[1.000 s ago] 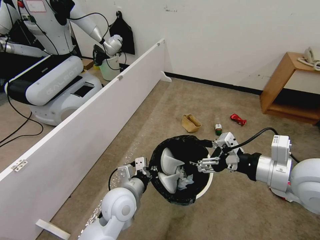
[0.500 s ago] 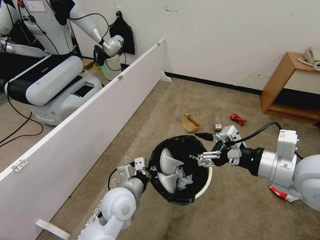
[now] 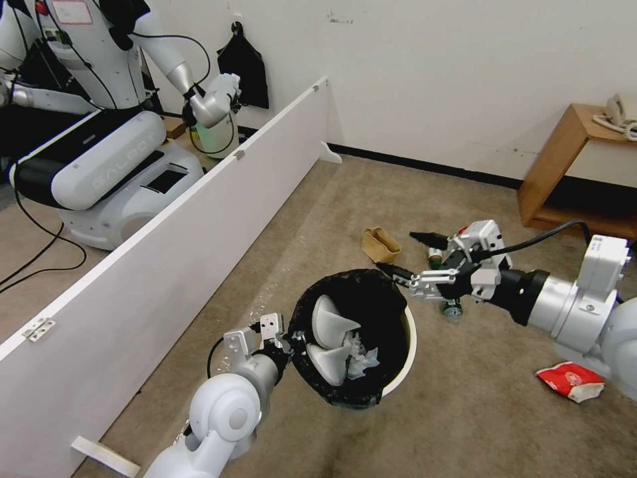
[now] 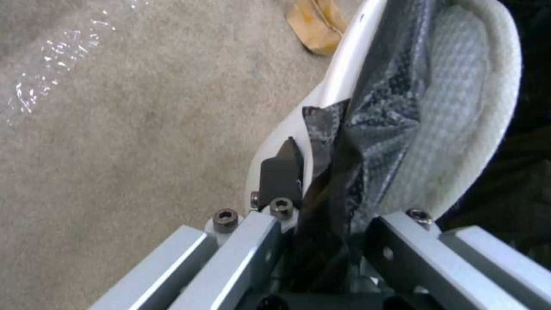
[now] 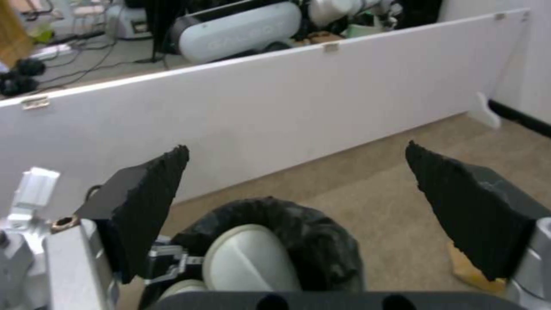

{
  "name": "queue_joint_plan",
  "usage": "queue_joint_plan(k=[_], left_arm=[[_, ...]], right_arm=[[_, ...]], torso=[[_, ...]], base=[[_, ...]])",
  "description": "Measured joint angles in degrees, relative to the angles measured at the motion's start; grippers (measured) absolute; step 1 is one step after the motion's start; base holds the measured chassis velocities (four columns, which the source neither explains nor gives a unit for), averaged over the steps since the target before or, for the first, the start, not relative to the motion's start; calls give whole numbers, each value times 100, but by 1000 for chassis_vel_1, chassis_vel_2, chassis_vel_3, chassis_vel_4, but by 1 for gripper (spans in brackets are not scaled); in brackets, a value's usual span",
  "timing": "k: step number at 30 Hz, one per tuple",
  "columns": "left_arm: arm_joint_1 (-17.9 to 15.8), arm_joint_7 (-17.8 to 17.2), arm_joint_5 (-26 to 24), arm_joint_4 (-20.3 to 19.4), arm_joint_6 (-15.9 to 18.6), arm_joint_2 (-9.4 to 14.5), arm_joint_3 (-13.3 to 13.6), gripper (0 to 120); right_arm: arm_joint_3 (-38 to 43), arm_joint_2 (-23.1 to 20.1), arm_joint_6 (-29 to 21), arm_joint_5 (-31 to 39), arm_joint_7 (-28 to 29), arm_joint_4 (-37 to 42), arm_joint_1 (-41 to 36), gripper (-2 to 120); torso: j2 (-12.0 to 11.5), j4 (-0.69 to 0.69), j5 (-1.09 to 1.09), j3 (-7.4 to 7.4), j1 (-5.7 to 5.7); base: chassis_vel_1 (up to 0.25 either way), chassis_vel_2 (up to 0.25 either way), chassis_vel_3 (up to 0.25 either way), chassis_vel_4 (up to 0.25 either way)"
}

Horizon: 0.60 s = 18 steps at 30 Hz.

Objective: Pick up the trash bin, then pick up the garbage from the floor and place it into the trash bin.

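two grippers are at work around the trash bin (image 3: 406,345), which stands on the carpet in front of the robot, its black bag (image 3: 371,295) folded over the rim. the left gripper (image 3: 282,337) is clamped on the bin's near-left rim, one finger (image 4: 281,174) against the white outer wall and the bag pinched between; its arm reaches up from the lower left with the elbow bent. the right gripper (image 3: 410,255) hovers past the bin's far-right edge with its jaws spread wide and nothing between them, its arm stretched in level from the right. inside the bin lie two white slippers (image 3: 328,322) and crumpled tissue (image 3: 361,358). on the floor beyond sit a tan paper bag (image 3: 379,244), a red-white snack packet (image 3: 569,381) and a bottle (image 3: 452,308).
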Motion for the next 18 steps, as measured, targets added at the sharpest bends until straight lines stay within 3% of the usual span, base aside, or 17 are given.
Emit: queue_joint_plan(k=[18], left_arm=[[282,-35,188,-441,110,-267,-135,1]], right_arm=[[851,1232,-31,-841,-69,58,-662,99]], torso=[[0,0,0,0,0]], base=[[0,0,0,0]])
